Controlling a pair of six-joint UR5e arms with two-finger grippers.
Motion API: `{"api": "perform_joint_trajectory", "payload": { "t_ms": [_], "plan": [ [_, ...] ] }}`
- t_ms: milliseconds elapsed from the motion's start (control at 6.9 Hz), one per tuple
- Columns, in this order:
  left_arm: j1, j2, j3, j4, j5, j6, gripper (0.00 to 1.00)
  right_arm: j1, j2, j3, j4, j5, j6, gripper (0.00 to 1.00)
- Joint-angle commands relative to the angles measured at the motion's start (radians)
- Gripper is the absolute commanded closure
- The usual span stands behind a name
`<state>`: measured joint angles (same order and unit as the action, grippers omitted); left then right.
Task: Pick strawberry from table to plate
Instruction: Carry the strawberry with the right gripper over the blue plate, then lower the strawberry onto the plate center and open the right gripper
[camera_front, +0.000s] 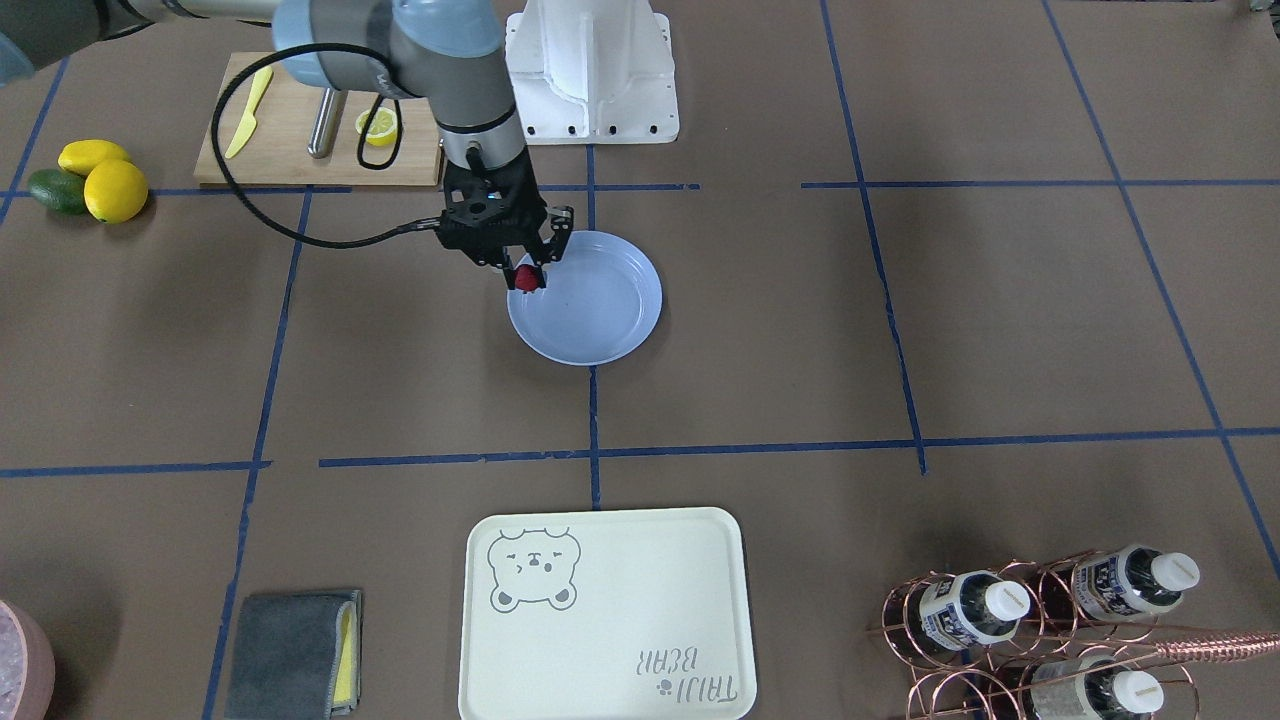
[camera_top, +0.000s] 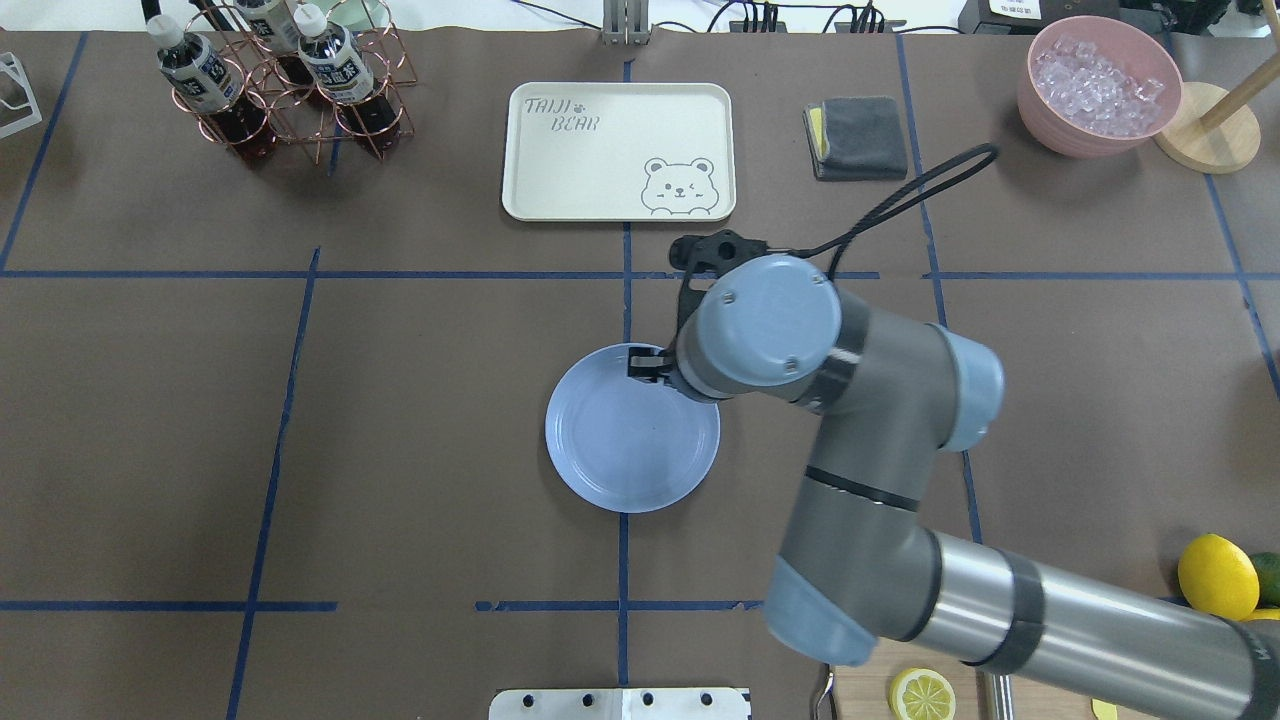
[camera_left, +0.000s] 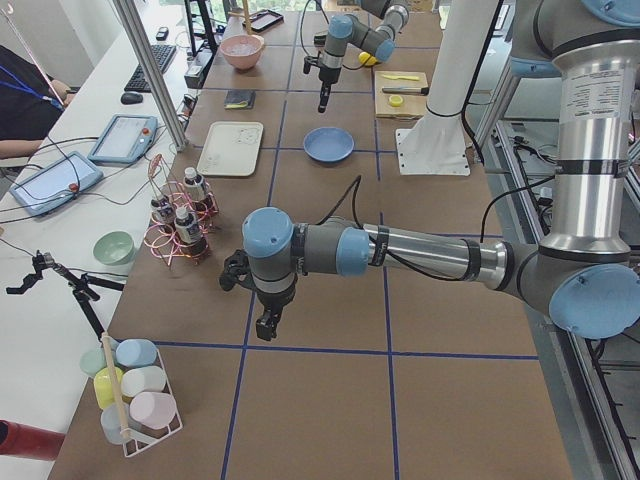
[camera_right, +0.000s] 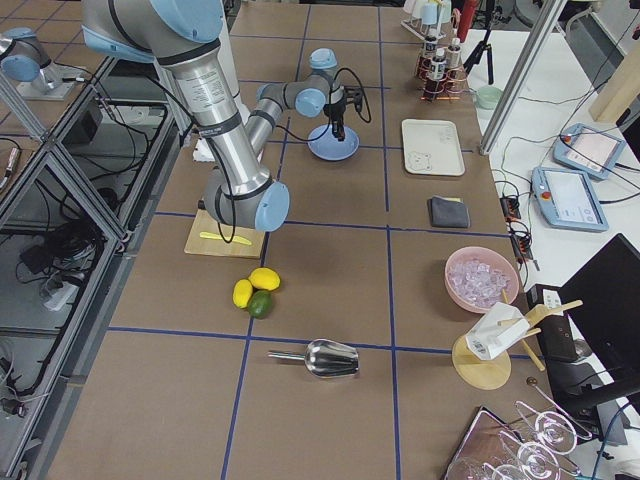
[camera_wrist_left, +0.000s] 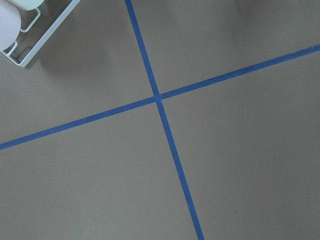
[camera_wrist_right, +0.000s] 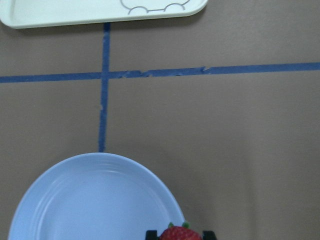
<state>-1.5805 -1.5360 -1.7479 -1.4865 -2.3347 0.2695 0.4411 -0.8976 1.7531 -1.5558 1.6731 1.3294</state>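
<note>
Right gripper (camera_front: 527, 270): is pinching the strawberry (camera_front: 526, 279) to carry it.
Plate (camera_front: 600, 330): is waiting below; the strawberry is hanging over its edge, ready for release.
Left gripper (camera_left: 266, 329): is idling far away; I cannot tell its opening.

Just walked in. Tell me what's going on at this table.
The right gripper is shut on the strawberry and holds it at the edge of the light blue plate. The berry is off the table but not yet released. The left gripper hangs over the table well away from the plate and takes no part. Whether it is open or shut cannot be told.
</note>
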Motion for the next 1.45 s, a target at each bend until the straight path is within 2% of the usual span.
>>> {"api": "perform_joint_trajectory", "payload": {
  "t_ms": [0,290,1159,1304],
  "plan": [
    [0.0,-0.001,0.001,0.0,0.0,-0.001,0.0,-0.057,0.121,-0.18,-0.01,-0.062,0.054,1.0],
    [0.0,-0.001,0.001,0.0,0.0,-0.001,0.0,-0.081,0.118,-0.214,-0.012,-0.088,0.054,1.0],
    [0.0,-0.001,0.004,0.0,0.0,0.001,0.0,-0.097,0.115,-0.233,-0.01,-0.09,0.068,1.0],
    [0.0,-0.001,0.004,0.0,0.0,0.001,0.0,-0.099,0.114,-0.233,-0.01,-0.09,0.068,0.93]
  ]
}}
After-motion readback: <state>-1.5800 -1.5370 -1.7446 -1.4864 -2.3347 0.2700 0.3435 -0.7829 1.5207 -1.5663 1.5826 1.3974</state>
